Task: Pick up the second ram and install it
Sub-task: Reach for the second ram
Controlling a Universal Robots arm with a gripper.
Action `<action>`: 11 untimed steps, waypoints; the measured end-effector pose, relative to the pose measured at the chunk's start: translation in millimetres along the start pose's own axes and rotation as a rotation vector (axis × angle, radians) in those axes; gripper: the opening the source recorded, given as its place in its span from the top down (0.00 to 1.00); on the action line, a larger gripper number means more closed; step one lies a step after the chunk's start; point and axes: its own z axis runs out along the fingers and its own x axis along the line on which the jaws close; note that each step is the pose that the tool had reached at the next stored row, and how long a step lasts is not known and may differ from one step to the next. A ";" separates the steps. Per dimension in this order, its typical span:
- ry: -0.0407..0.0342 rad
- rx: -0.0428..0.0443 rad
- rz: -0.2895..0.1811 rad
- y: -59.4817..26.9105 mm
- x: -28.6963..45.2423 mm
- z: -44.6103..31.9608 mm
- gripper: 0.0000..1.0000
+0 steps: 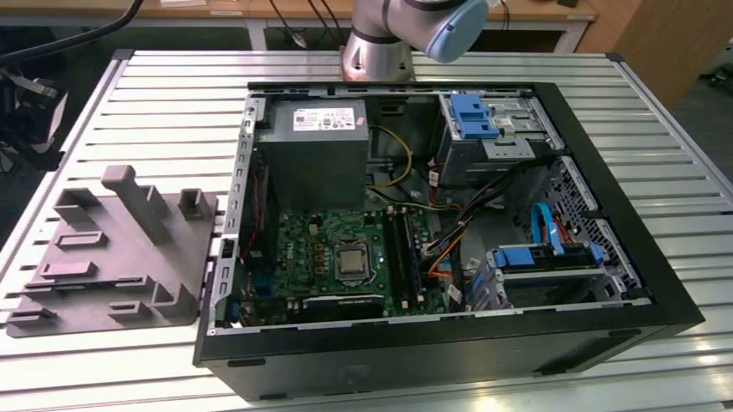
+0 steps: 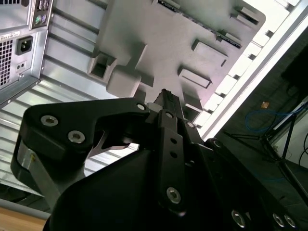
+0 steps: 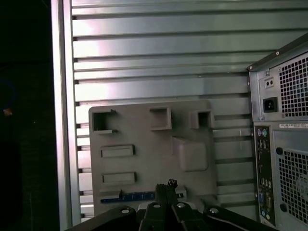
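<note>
Open room over holder (image 3: 144, 139), case (image 3: 284, 144) beside

In the first wrist view the hand (image 3: 166, 185) hid part of the second ram (image 3: 127, 196); the exterior view's top edge cut off the arm (image 1: 396, 39).

I log the computer case (image 1: 458, 356) lying open on the slatted table (image 1: 172, 94), with the holder block (image 1: 126, 249) just beside it at the exterior view's left. Inside the case, the power supply (image 1: 315, 146) sits behind the motherboard (image 1: 332, 249). In the first wrist view, the second ram (image 3: 127, 196) lies in the block's edge slot.
</note>
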 end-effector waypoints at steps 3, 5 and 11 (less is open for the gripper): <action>0.0001 0.0000 0.000 -5.1 0.8 2.6 0.90; 0.0001 0.0000 0.000 -7.9 1.3 4.8 0.90; 0.0001 0.0001 0.000 -15.9 3.5 12.0 0.90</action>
